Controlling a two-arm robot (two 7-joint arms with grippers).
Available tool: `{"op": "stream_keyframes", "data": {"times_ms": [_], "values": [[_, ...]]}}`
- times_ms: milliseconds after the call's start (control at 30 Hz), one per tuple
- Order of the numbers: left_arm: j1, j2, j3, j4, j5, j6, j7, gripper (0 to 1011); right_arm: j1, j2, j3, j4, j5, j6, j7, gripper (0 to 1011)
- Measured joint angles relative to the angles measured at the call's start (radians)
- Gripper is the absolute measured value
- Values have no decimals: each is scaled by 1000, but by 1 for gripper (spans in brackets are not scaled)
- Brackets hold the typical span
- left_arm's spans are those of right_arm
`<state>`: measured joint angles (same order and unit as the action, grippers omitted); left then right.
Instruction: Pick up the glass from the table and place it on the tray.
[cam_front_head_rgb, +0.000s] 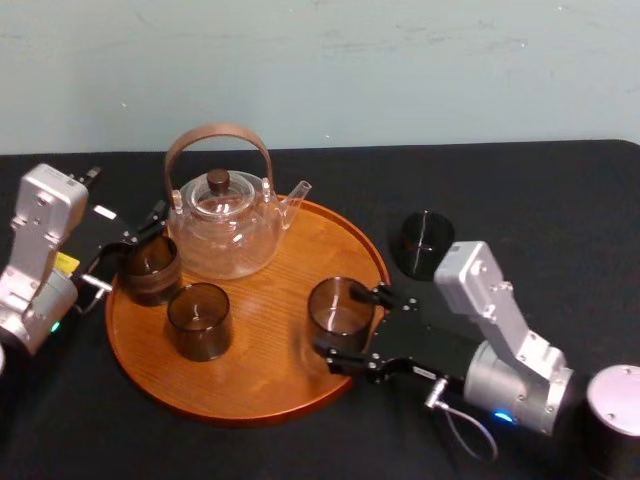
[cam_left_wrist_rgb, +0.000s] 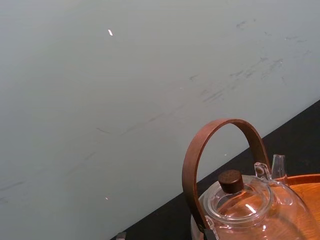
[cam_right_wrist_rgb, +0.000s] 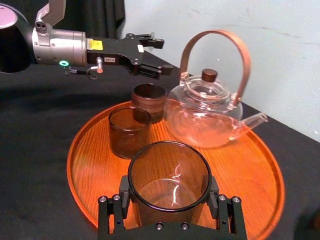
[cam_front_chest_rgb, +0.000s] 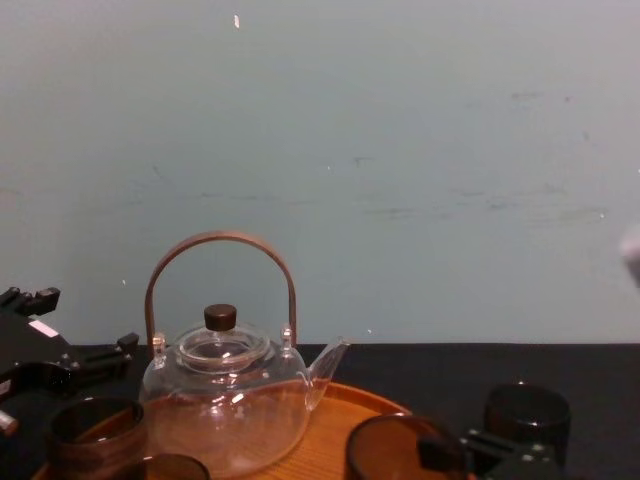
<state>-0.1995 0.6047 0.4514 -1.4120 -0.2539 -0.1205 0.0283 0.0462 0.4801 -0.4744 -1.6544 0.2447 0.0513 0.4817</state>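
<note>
A brown-tinted glass stands between my right gripper's two fingers, which are open around it. In the head view this glass is over the right part of the round wooden tray, just inside the rim, with my right gripper reaching in from the right. I cannot tell whether it rests on the wood. My left gripper hovers open at the tray's far left, just above another glass.
A clear glass teapot with a brown arched handle stands at the back of the tray. A third glass stands on its left half. A dark glass stands on the black table right of the tray.
</note>
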Motion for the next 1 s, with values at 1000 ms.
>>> {"op": "stream_keyframes", "data": {"times_ms": [1000], "values": [[0, 0, 0, 0, 0, 0, 0, 1001, 97, -88, -74, 106, -39, 35, -2, 903]]}}
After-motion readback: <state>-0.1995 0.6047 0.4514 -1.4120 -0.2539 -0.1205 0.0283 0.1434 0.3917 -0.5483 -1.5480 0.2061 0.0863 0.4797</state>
